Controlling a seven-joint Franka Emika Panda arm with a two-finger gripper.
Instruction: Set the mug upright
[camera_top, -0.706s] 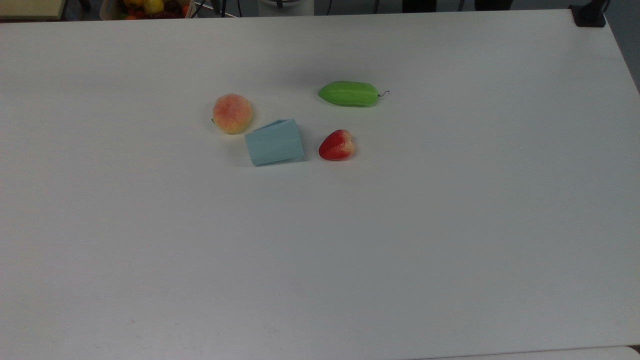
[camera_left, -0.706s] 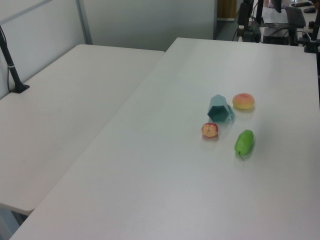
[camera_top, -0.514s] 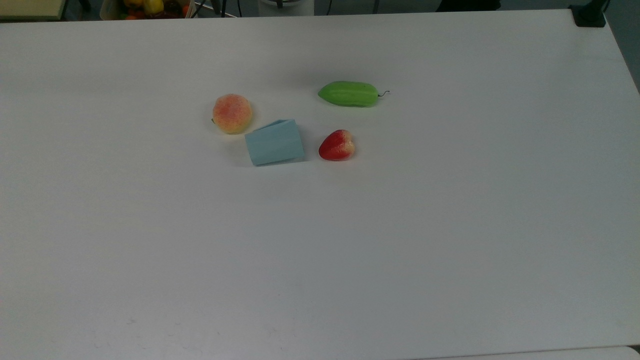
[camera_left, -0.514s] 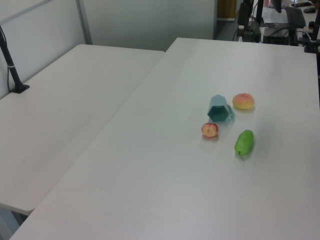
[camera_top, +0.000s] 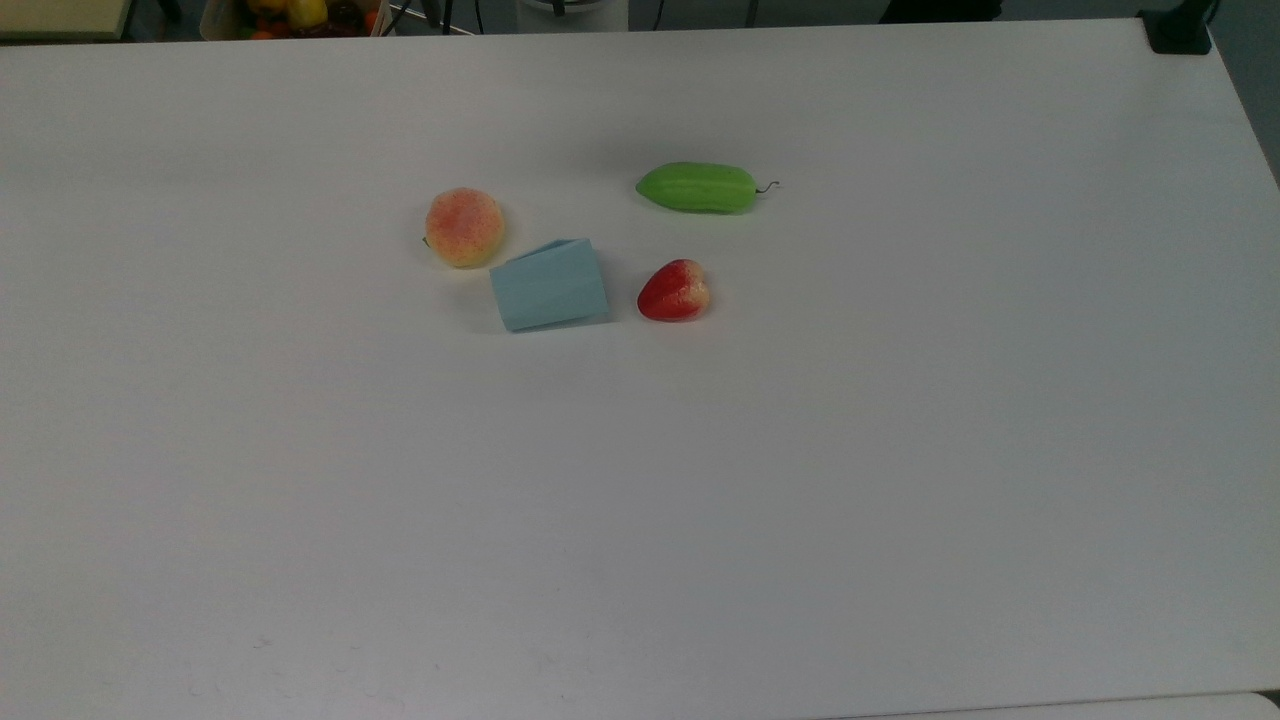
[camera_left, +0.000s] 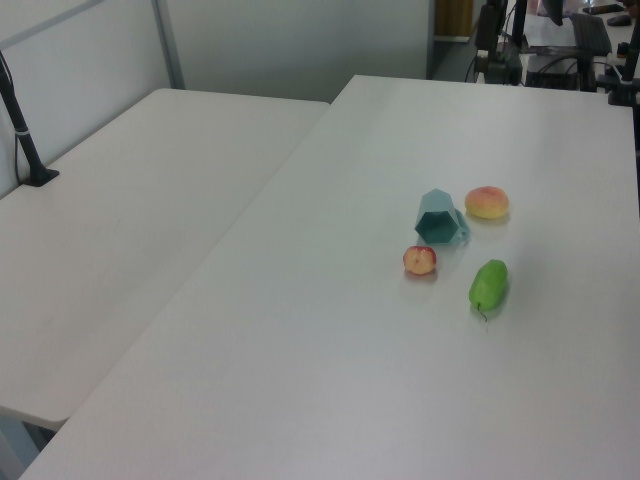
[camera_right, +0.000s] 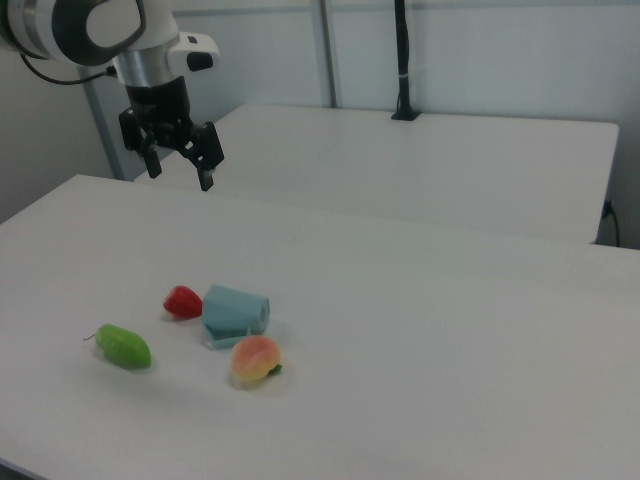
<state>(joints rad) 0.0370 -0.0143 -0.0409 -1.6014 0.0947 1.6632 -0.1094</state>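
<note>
Top view is showing the mug lying on its side on the white tabletop, between a peach just beside it and a red fruit, with a green cucumber nearby. In the right view, the gripper is hanging above the tabletop with fingers spread apart, holding nothing, well apart from the mug.

Lying tipped on its side on the white surface: the mug, pale blue-teal and faceted, tapering sides, hexagonal rim (open mouth facing the left view's camera), wider end pointing toward the top view's right.
</note>
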